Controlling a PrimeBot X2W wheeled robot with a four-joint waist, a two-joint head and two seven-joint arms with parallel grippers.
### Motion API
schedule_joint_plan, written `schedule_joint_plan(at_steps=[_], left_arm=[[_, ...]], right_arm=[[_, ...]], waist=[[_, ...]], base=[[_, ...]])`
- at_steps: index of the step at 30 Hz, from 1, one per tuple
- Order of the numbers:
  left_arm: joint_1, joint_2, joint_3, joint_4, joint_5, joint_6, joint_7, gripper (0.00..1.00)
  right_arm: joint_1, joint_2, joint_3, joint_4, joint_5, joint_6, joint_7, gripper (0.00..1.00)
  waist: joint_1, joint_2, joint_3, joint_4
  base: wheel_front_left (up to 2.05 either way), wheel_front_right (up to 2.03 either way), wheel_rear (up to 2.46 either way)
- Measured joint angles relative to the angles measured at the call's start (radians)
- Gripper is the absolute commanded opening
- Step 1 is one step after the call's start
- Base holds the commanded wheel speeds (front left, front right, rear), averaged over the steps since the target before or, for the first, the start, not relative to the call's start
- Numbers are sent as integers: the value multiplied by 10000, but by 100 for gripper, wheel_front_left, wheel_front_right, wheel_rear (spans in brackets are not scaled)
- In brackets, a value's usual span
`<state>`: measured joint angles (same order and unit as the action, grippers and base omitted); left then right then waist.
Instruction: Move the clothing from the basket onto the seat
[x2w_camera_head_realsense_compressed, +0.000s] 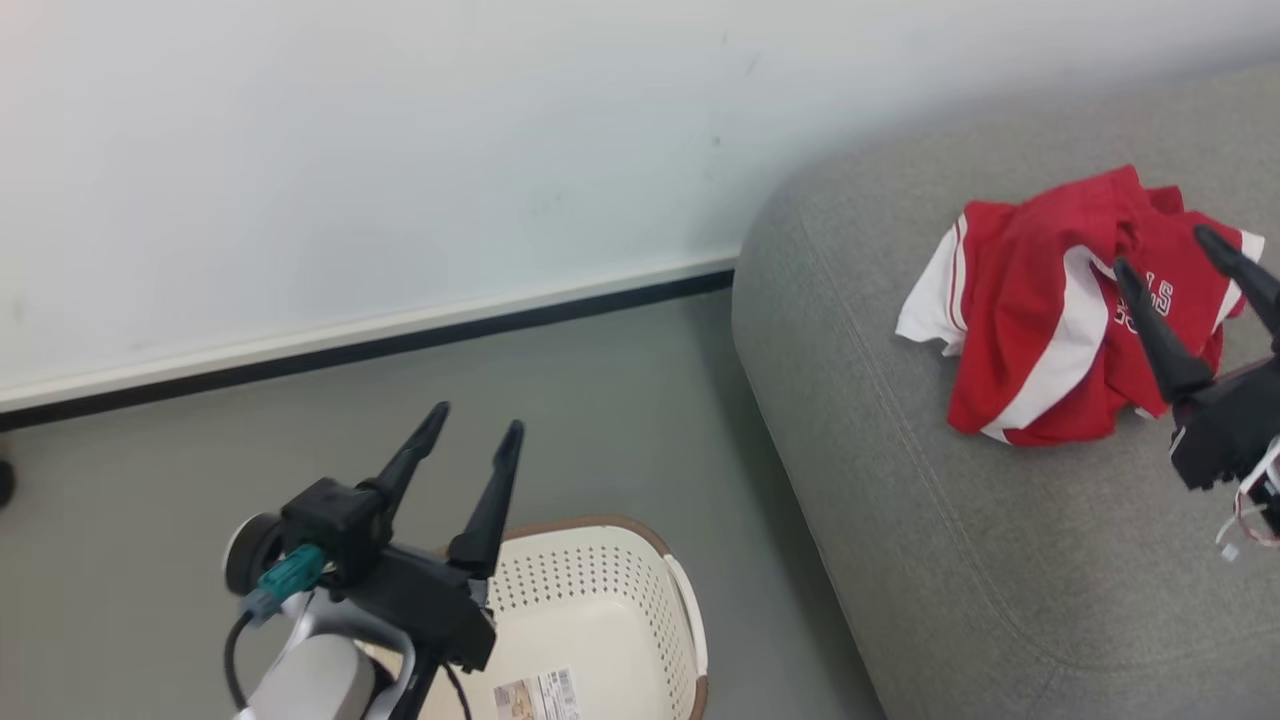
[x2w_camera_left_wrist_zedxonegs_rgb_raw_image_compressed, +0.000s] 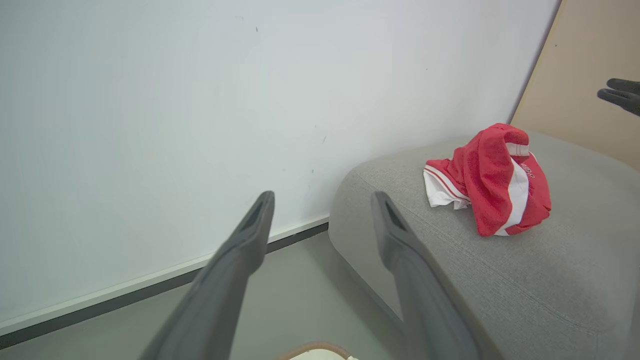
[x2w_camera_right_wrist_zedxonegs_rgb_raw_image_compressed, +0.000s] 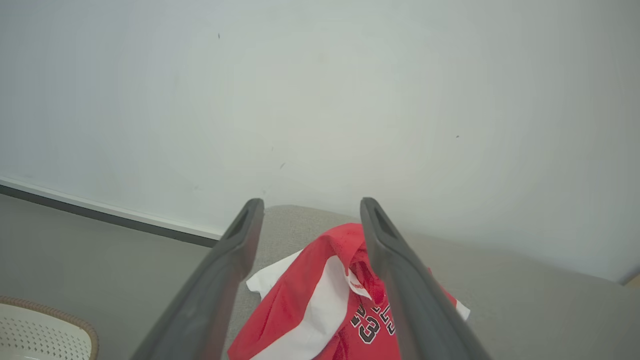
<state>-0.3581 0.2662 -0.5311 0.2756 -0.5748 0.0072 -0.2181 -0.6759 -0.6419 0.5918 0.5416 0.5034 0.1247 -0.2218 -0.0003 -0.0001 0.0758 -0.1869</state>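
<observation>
The red-and-white clothing (x2w_camera_head_realsense_compressed: 1040, 320) lies in a crumpled heap on the grey sofa (x2w_camera_head_realsense_compressed: 900, 520), near its rounded end, with the jersey lettering facing up. The right tool (x2w_camera_head_realsense_compressed: 1162, 252) hangs above the heap, fingers spread, gripping nothing. The left tool (x2w_camera_head_realsense_compressed: 478, 420), also spread and empty, is over the cream basket (x2w_camera_head_realsense_compressed: 590, 585), which stands on the floor (x2w_camera_head_realsense_compressed: 600, 400) beside the sofa.

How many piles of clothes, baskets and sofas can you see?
Clothing heap: 1
Basket: 1
Seat: 1
Total: 3
</observation>
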Motion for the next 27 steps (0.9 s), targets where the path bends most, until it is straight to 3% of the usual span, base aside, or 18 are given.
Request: schedule_joint_plan(at_steps=[6, 17, 24, 27], left_arm=[[515, 234, 439, -56, -79, 389, -77, 100], [1372, 397, 1118, -487, -345, 817, -215, 100], [1934, 403, 1647, -554, -364, 991, -303, 100], [2097, 395, 1787, -566, -299, 1001, -309, 100]], right_arm=[[947, -79, -357, -1106, 180, -82, -96, 100], [3369, 84, -982, -3444, 748, -1354, -265, 100], [4384, 639, -1089, -4182, 784, -1971, -278, 100], [4835, 878, -1093, -4311, 782, -2082, -278, 100]], waist=[[0, 0, -401, 334], [2, 0, -888, 1206], [2, 1, -964, 1688], [3, 1, -965, 1847]], base=[[0, 0, 0], [0, 0, 0], [0, 0, 0], [0, 0, 0]])
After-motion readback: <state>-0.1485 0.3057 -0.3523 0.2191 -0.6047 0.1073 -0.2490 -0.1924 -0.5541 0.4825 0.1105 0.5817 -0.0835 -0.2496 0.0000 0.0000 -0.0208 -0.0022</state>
